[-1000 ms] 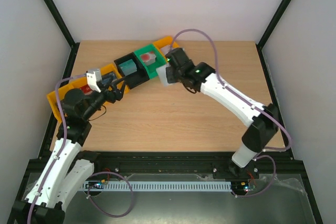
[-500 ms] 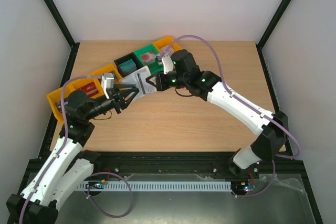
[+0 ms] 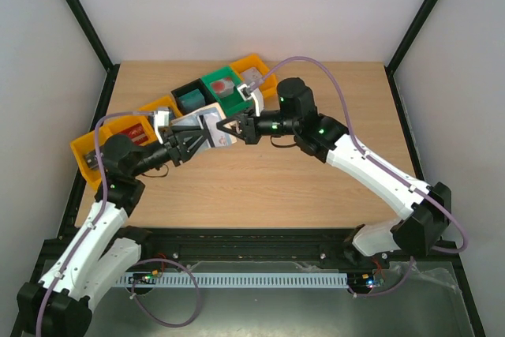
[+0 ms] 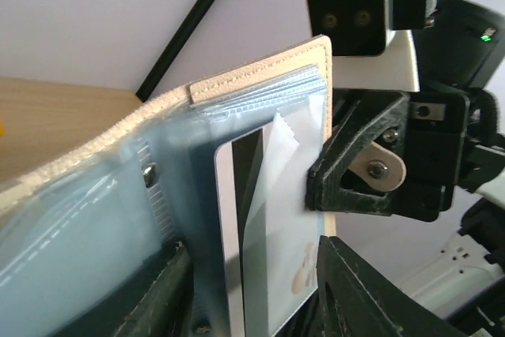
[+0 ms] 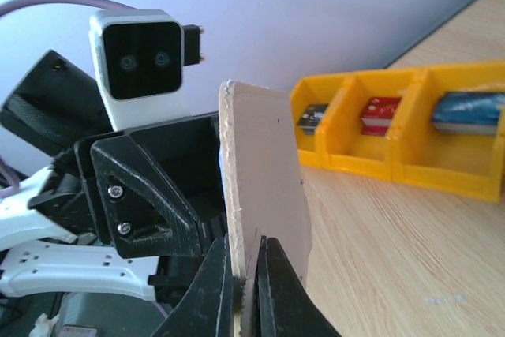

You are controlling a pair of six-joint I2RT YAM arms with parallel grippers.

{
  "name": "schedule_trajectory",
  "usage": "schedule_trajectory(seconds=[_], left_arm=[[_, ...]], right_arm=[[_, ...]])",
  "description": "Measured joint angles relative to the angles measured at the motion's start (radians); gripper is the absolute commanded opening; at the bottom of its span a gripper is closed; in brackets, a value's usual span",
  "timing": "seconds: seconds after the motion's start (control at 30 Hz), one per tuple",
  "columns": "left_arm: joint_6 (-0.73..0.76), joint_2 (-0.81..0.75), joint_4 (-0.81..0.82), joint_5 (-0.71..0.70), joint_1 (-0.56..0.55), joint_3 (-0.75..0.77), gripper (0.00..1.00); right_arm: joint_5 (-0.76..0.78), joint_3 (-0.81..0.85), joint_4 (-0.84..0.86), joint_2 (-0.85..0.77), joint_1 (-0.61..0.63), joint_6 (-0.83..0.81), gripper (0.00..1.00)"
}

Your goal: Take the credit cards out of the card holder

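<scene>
The card holder [image 3: 207, 125] was up in the air, left of the middle of the top view, held between the two arms. The job looked like it had only begun. The holder was open, but one card [image 4: 264, 226] sat in its pocket, not yet out. I could not see any other cards in it, so I cannot tell how many were left.

The holder was cream on the outside, with a stitched edge. Inside it had see-through, light blue pockets and a small metal snap. The card was white with a black stripe down one side and a pink mark near the bottom. It filled the lower middle of the left wrist view.

The right claw [image 5: 251, 274] was pinched tight on the edge of the cream flap, at the bottom of its own view. The left claw [image 4: 252, 262] had its two fingers apart, one on each side of the card. I cannot tell if they were squeezing it.

Behind them, a row of yellow, black and green bins [image 3: 189, 100] stood on the wooden table [image 3: 316, 171], toward the upper left.
</scene>
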Motion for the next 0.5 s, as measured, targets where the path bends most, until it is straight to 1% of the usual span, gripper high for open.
schedule_trajectory(seconds=[0.07,0.13,0.17,0.27,0.3,0.37,0.5], left_arm=[[-0.023,-0.002,0.035,0.016,0.0,0.0,0.43],[-0.043,-0.005,0.063,0.032,0.005,0.0,0.35],[-0.05,-0.006,0.072,0.039,0.007,0.0,0.29],[-0.068,-0.008,0.099,0.05,0.013,-0.003,0.05],[-0.067,-0.008,0.11,0.053,0.016,-0.006,0.03],[-0.072,-0.01,0.137,0.062,0.021,-0.012,0.02],[-0.074,-0.021,0.171,0.08,0.026,-0.012,0.02]], right_arm=[[-0.032,-0.005,0.039,-0.001,-0.004,0.005,0.02],[-0.06,-0.011,0.073,-0.002,-0.008,0.01,0.02],[-0.074,-0.016,0.092,-0.002,-0.008,0.015,0.02],[-0.11,-0.032,0.144,-0.008,-0.013,0.035,0.02],[-0.119,-0.034,0.157,-0.01,-0.014,0.043,0.02],[-0.125,-0.035,0.172,-0.013,-0.017,0.053,0.02],[-0.142,-0.043,0.202,-0.017,-0.026,0.068,0.07]])
